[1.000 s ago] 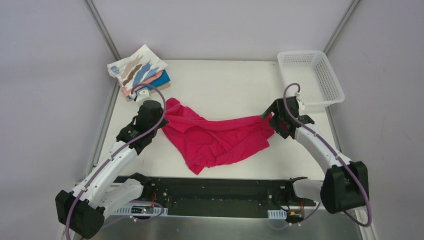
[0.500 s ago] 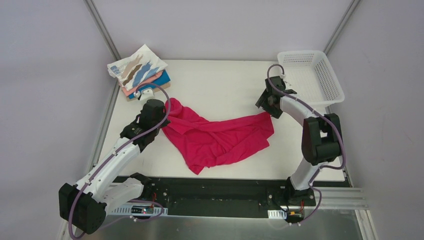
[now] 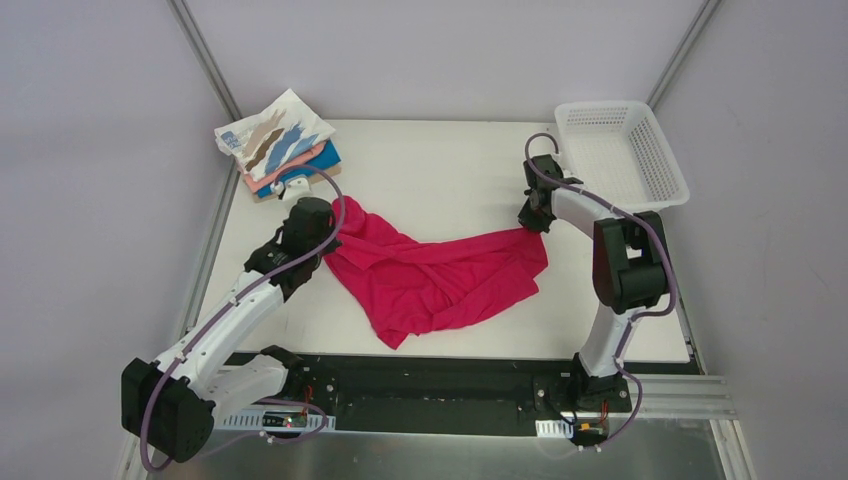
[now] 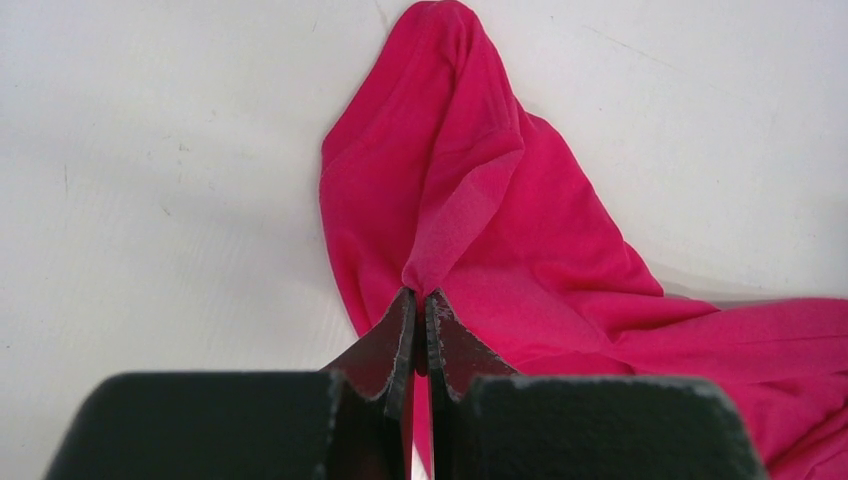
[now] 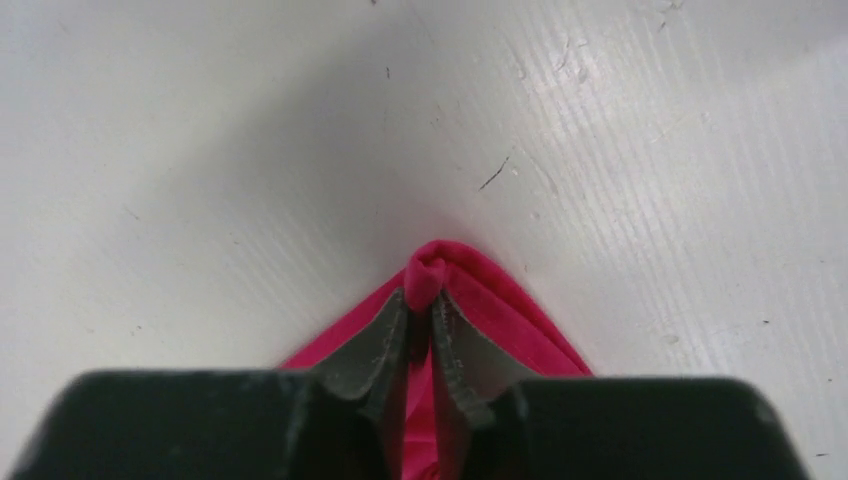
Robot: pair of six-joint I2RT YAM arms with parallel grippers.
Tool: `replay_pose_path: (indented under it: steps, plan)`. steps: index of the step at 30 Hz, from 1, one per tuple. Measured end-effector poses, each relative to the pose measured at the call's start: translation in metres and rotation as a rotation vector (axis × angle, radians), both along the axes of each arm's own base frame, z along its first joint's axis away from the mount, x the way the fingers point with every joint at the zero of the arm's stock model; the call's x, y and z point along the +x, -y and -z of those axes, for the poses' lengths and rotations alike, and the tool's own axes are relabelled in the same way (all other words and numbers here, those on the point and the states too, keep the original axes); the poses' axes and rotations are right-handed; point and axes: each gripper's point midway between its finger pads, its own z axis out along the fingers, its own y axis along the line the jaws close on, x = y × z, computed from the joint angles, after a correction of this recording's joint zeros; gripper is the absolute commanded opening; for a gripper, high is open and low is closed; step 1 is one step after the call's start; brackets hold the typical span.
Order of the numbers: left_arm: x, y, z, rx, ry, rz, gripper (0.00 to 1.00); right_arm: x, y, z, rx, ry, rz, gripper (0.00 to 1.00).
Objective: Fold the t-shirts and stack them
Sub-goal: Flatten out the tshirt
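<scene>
A crumpled crimson-pink t-shirt [image 3: 440,275] lies spread across the middle of the white table [image 3: 440,170]. My left gripper [image 3: 322,238] is shut on a fold at the shirt's left end; in the left wrist view its tips [image 4: 420,297] pinch the pink cloth [image 4: 470,200]. My right gripper [image 3: 532,222] is shut on the shirt's far right corner; the right wrist view shows a small bunch of cloth [image 5: 430,268] squeezed between the tips [image 5: 421,298]. A folded stack of t-shirts [image 3: 280,145], white streaked one on top, sits at the back left.
A white mesh basket [image 3: 622,152] stands at the back right corner, just behind the right arm. The folded stack overhangs the table's left back corner. A black rail [image 3: 430,385] with the arm bases runs along the near edge.
The right arm swung from the shirt's right edge toward the back, then came down on the far right corner and closed on it. The left gripper kept its grip, shifting slightly.
</scene>
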Motion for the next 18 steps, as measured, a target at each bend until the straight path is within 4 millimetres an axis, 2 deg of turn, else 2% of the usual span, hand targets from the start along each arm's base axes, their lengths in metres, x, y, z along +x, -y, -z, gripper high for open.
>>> replay_pose_path:
  steps: [3, 5, 8, 9, 11, 14, 15, 17, 18]
  plan:
    - [0.001, -0.003, 0.000, 0.011, 0.001, -0.012, 0.00, 0.002, -0.001, -0.001, 0.006, 0.010, 0.007, 0.00]
    - [0.002, -0.006, -0.003, 0.025, 0.009, -0.022, 0.00, 0.003, -0.001, -0.006, 0.011, 0.029, 0.005, 0.00]
    - [0.006, -0.010, -0.021, 0.042, 0.052, -0.038, 0.00, 0.002, -0.002, -0.031, 0.028, 0.086, -0.002, 0.00]
    - [0.009, -0.012, -0.034, 0.046, 0.083, -0.044, 0.00, 0.001, -0.002, -0.044, 0.038, 0.117, -0.007, 0.00]
    - [0.012, -0.016, -0.065, 0.045, 0.155, -0.059, 0.00, 0.000, -0.004, -0.084, 0.067, 0.210, -0.020, 0.00]
    - [0.009, -0.024, -0.128, 0.028, 0.300, -0.076, 0.00, -0.007, -0.005, -0.157, 0.125, 0.394, -0.036, 0.00]
    - [0.005, -0.027, -0.152, 0.015, 0.354, -0.078, 0.00, -0.011, -0.006, -0.177, 0.143, 0.445, -0.041, 0.00]
    - [-0.008, -0.034, -0.202, -0.009, 0.472, -0.072, 0.00, -0.030, -0.005, -0.230, 0.190, 0.581, -0.061, 0.00]
    - [-0.013, -0.036, -0.216, -0.020, 0.505, -0.070, 0.00, -0.036, -0.005, -0.244, 0.203, 0.619, -0.066, 0.00]
